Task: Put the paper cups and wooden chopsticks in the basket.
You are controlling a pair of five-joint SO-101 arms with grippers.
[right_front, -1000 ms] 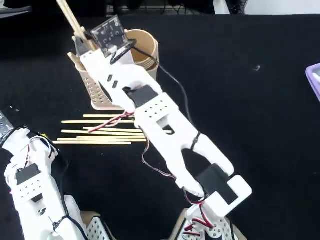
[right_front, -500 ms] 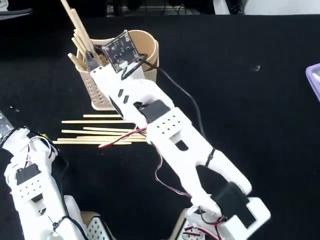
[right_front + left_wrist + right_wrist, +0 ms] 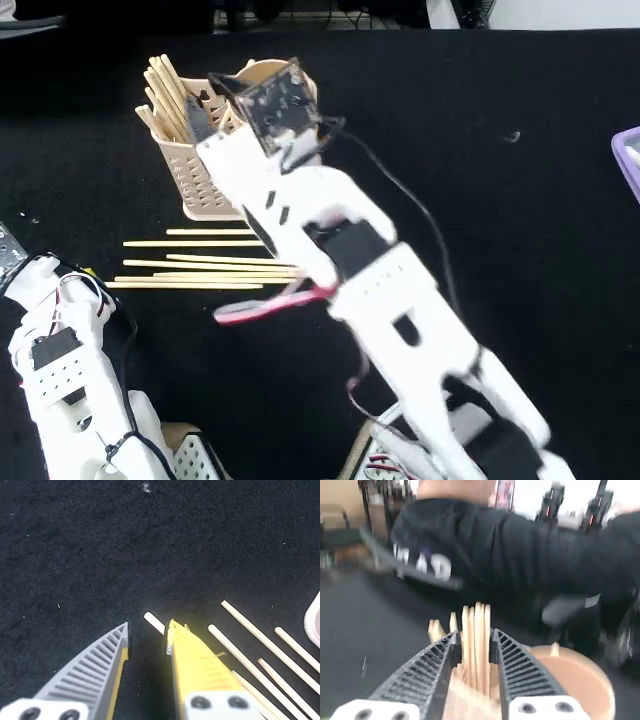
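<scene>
Right wrist view: my right gripper [image 3: 474, 641] has let go of chopsticks [image 3: 476, 622] standing in the basket [image 3: 200, 188] by the cup [image 3: 576, 680]; my left gripper [image 3: 147, 628] gapes over loose chopsticks [image 3: 250, 630].

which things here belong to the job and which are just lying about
For the job:
basket
chopsticks standing in it
loose chopsticks lying flat
paper cup

Just lying about:
purple thing at the high view's edge
small pale speck
</scene>
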